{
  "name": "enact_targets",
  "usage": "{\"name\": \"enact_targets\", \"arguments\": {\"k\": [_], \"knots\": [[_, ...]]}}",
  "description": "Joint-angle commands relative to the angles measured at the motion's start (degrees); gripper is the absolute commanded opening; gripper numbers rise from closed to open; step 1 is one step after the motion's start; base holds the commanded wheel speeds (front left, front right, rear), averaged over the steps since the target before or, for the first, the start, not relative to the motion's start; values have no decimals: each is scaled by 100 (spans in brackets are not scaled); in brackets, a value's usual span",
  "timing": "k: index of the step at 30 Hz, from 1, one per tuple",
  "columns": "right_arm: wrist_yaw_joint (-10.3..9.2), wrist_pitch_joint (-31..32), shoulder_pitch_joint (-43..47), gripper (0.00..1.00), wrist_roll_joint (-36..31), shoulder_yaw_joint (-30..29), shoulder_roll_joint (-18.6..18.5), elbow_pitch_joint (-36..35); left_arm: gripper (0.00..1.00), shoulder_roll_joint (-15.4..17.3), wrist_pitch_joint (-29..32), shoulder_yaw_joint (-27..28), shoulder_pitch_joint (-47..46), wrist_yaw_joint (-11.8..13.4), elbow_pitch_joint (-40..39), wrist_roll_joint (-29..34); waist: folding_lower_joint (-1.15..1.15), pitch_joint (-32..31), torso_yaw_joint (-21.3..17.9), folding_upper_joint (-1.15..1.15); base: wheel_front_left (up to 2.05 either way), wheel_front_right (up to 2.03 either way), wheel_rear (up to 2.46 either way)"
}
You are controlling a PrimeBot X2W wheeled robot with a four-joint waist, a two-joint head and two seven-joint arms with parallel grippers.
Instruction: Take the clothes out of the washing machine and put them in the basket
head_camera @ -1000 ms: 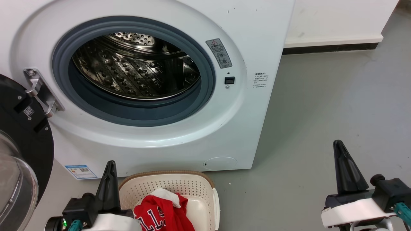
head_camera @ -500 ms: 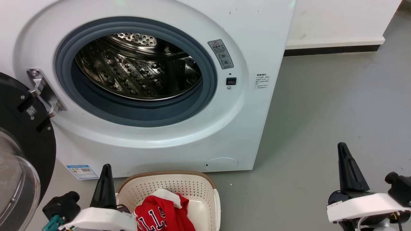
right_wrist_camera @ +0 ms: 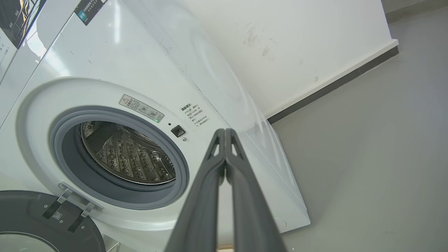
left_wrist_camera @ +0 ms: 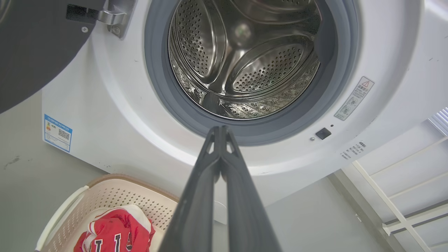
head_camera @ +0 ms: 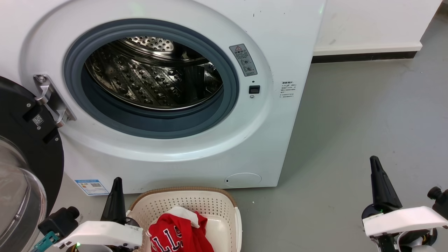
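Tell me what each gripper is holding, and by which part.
Nothing. The left gripper and the right gripper are shut and empty; the red jersey lies in the basket.

closed left pincer [left_wrist_camera: 221, 130] before empty washing machine [left_wrist_camera: 115, 105] drum [left_wrist_camera: 245, 63]

washing machine [head_camera: 175, 154] mouth open | door [head_camera: 21, 115] swung left | basket [head_camera: 196, 204] just below front

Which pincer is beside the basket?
The left pincer: shut, it rises right by the left rim of the basket. The right pincer, also shut, stands well off to the other side, over the grey floor.
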Motion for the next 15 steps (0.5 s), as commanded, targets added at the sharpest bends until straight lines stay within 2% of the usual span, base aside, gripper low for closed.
{"name": "enact_targets", "arguments": {"k": [1,15], "knots": [[0,38,-141,0,190,-10,-53,-43,0,5,30,41,-135,-29,-24,-170,0,-2,3,0,0,0,0],[-1,285,-241,0,1365,-49,-77,142,0,3,301,111,-272,-126,150,-1275,0,-29,51,0,0,0,0]]}}
